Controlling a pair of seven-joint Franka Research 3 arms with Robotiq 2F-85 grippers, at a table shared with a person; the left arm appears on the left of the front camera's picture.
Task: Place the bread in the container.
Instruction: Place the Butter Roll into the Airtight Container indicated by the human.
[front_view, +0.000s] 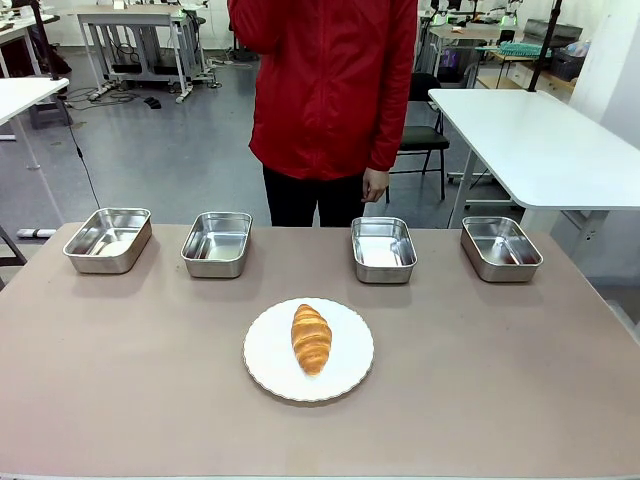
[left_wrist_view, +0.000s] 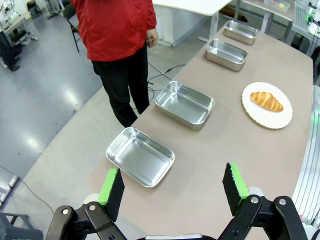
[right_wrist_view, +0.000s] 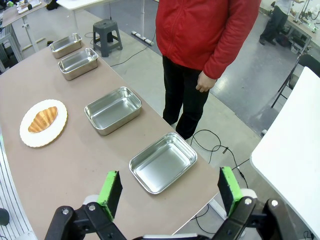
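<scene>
Front view: your four shiny steel rectangular trays (front_view: 108, 240) (front_view: 216, 243) (front_view: 384, 249) (front_view: 501, 248) sit empty, golden-brown croissant (front_view: 311, 339) on round white plate (front_view: 268, 362). Left gripper (left_wrist_view: 172, 172) and right gripper (right_wrist_view: 170, 172) gape, released.

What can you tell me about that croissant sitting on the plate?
The croissant is golden-brown, with ridged bands across it and tapered ends. It looks whole. It lies flat near the middle of a round white plate on the brown table, its long axis pointing towards the person. Only the plate touches it.

The bread (front_view: 311, 338) lies on a plate (front_view: 266, 352) before four trays (front_view: 383, 250).
</scene>
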